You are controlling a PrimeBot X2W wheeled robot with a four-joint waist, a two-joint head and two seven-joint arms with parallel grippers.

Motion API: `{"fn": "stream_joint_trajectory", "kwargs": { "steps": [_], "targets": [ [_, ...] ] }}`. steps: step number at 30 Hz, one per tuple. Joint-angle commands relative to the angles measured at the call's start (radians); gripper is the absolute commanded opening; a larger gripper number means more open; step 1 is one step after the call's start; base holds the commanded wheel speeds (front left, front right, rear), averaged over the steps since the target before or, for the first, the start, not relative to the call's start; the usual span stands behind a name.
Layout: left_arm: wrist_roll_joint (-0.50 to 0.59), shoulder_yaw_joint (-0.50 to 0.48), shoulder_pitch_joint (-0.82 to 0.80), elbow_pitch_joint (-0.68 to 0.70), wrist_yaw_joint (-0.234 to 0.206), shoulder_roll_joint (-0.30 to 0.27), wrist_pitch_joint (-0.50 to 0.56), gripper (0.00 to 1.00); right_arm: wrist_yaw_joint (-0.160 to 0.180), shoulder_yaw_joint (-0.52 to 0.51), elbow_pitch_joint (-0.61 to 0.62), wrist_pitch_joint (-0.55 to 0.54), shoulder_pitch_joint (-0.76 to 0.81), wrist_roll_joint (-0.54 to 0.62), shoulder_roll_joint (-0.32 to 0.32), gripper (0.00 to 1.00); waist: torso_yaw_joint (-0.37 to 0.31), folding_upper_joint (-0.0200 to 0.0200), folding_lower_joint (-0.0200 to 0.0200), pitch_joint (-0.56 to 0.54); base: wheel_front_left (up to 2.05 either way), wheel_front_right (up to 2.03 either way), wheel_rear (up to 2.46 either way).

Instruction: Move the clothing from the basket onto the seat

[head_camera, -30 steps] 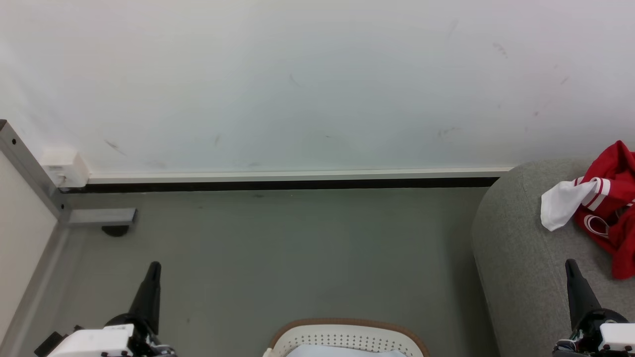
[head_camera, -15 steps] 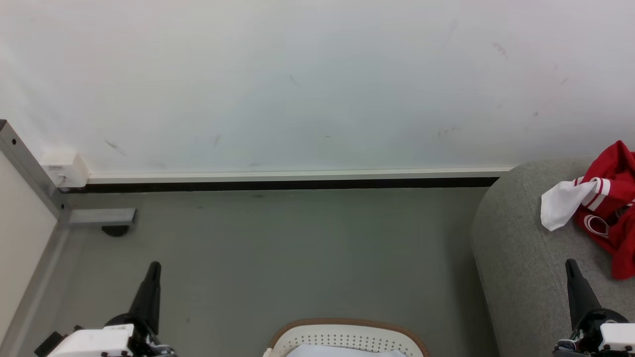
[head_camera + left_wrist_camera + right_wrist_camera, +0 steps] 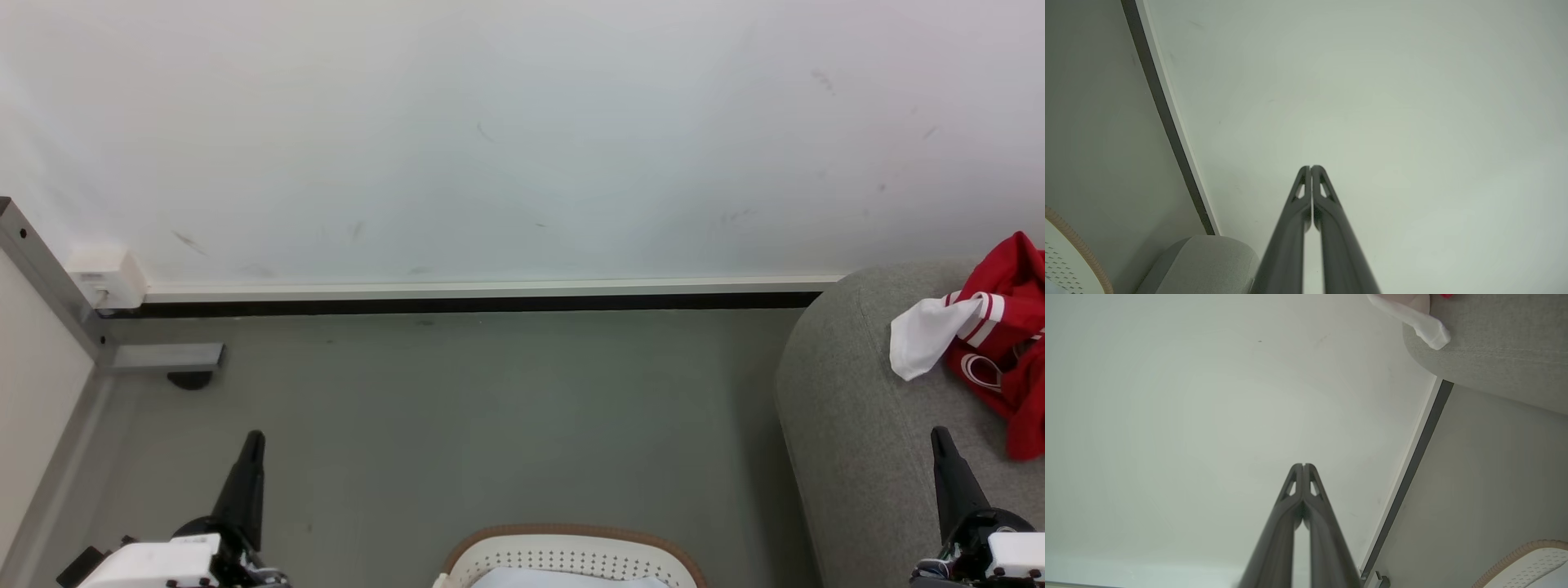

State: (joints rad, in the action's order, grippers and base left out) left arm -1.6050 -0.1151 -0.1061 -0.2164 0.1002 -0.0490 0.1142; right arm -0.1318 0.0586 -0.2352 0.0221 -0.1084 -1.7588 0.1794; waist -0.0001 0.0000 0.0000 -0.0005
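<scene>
A wide stretch of grey floor (image 3: 490, 408) lay open between the left hand (image 3: 255, 438) and the right hand (image 3: 939, 433), each with its fingers pressed together. The basket (image 3: 571, 532) stood at the near edge of that stretch, between the hands and apart from both. The wall (image 3: 522, 122) closed the far side, with a dark baseboard (image 3: 473, 304) at its foot. In the left corner a grey metal post (image 3: 49, 278), a white box (image 3: 106, 278) and a short metal foot (image 3: 167, 357) crowded together, well ahead of the left hand. On the right the seat (image 3: 849, 425) bulged into the floor. The right hand showed over its rounded top, with the clothing (image 3: 1008, 327) heaped near, just beyond the fingertips.
</scene>
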Motion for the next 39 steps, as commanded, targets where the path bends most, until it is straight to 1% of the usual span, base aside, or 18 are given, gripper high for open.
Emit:
{"fn": "stream_joint_trajectory", "kwargs": {
  "steps": [1, 39],
  "targets": [
    [-0.012, -0.003, -0.01, 0.004, -0.003, -0.002, 0.004, 0.0, 0.002, 0.001, 0.001, 0.004, -0.008, -0.008, 0.005, 0.0, 0.0, 0.0, 0.0, 0.0, 0.0, 0.0, 0.0],
    [-0.012, -0.003, -0.01, 0.004, -0.003, -0.002, 0.004, 0.0, 0.002, 0.007, 0.003, 0.008, -0.008, -0.015, 0.009, 0.0, 0.0, 0.0, 0.0, 0.0, 0.0, 0.0, 0.0]
  ]
}}
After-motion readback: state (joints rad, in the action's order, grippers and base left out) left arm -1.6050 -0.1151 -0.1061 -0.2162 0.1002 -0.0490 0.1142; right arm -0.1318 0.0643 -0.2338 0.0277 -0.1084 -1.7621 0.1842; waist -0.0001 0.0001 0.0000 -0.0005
